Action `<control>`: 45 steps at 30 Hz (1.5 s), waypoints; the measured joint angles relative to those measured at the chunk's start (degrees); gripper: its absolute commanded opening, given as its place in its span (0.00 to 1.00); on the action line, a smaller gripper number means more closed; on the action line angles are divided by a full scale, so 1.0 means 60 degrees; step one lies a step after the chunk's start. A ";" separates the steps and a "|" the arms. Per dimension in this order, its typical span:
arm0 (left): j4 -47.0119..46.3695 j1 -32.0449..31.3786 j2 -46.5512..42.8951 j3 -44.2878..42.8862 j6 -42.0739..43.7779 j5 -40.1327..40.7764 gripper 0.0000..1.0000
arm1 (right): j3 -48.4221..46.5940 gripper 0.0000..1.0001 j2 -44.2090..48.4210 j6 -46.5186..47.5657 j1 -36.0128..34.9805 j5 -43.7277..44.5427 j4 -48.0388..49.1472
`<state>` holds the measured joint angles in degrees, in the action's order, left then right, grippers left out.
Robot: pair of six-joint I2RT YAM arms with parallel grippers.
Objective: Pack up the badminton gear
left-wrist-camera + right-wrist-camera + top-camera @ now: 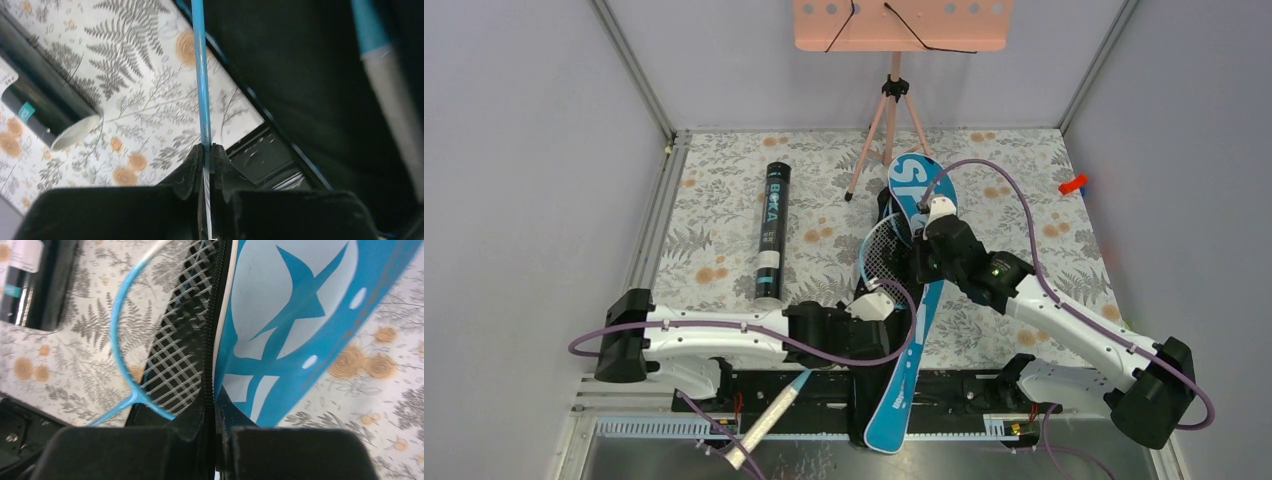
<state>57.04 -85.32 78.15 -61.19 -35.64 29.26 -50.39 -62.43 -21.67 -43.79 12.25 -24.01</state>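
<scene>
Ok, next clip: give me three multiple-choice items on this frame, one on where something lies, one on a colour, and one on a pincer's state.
1. Where is the black tube?
A) lying on the table, left of the blue bag
B) inside the bag
C) standing upright at the table's right edge

2. What colour is the rim of the racket at the bag's mouth?
A) red
B) light blue
C) yellow

3. What is the left pincer doing?
A) open above the tube
B) shut on a racket's thin shaft
C) open, holding nothing

Answers:
1. A, as the top view shows the tube flat on the floral cloth beside the bag.
2. B, as the right wrist view shows a light-blue rim around white strings.
3. B, as the left wrist view shows both fingers closed on the blue shaft.
</scene>
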 measured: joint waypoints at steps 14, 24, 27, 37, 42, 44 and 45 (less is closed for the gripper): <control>-0.3260 0.1552 0.1501 -0.0820 -0.1064 0.0871 0.00 | 0.1268 0.00 0.0062 -0.0543 0.0044 -0.2943 0.2171; -0.5650 0.1978 0.1559 -0.0011 -0.1366 0.1304 0.00 | 0.1657 0.00 0.0335 -0.0637 0.0240 -0.3337 0.2849; -0.6207 0.1982 0.1872 0.0011 -0.1373 0.1279 0.00 | 0.1756 0.00 0.0321 -0.0637 0.0339 -0.3340 0.3056; -0.6961 0.2025 0.2484 0.0412 -0.1552 0.1198 0.38 | 0.1756 0.00 0.0182 -0.0616 0.0404 -0.3326 0.3093; -0.7377 0.2266 0.2160 0.1100 -0.1453 0.1322 0.82 | 0.1752 0.00 0.0364 -0.0601 0.0386 -0.3286 0.2634; -0.7318 0.2324 0.1705 0.1384 -0.1392 0.1366 0.92 | 0.1752 0.00 0.0510 -0.0608 0.0361 -0.3279 0.2586; -0.7308 0.2339 0.1359 0.1537 -0.1330 0.1392 0.97 | 0.1752 0.00 0.0594 -0.0612 0.0350 -0.3297 0.2550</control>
<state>13.19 -71.29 86.30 -51.96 -43.62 37.60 -39.88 -58.87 -25.34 -41.69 -7.53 -8.71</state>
